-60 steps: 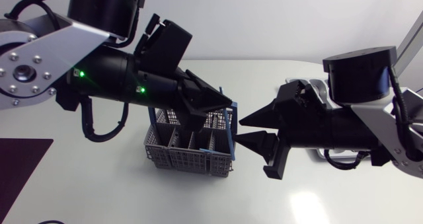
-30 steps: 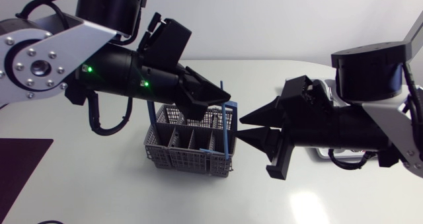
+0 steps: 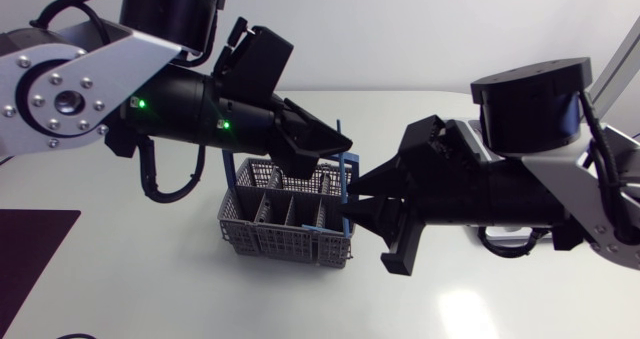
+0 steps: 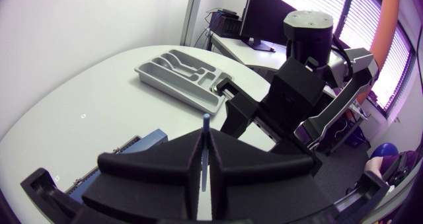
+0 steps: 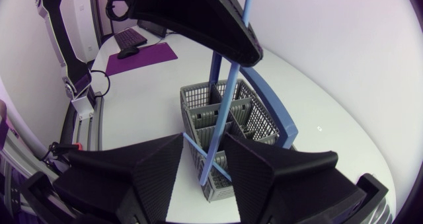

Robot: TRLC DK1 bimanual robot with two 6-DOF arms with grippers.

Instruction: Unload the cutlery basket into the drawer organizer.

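Observation:
A thin blue stick point(image 3: 346, 179) stands upright over the near-right corner of the grey wire cutlery basket point(image 3: 285, 224). My left gripper point(image 3: 340, 147) is shut on the stick near its upper end; in the left wrist view the stick's tip point(image 4: 206, 121) pokes out ahead of the fingers. My right gripper point(image 3: 352, 197) stands open at the basket's right side. Lower down, the stick point(image 5: 231, 72) passes between its fingers point(image 5: 158, 168) without a visible grip from both sides. The basket point(image 5: 225, 112) has a blue handle. The grey drawer organizer point(image 4: 182, 75) lies beyond my right arm point(image 4: 297, 85).
A dark purple mat point(image 3: 30, 249) lies at the table's near left edge. In the head view my right arm covers most of the organizer. Bare white tabletop shows in front of the basket and at the back.
My right gripper has moved left to the basket until its fingers flank the blue stick. My left gripper has shifted slightly with the stick.

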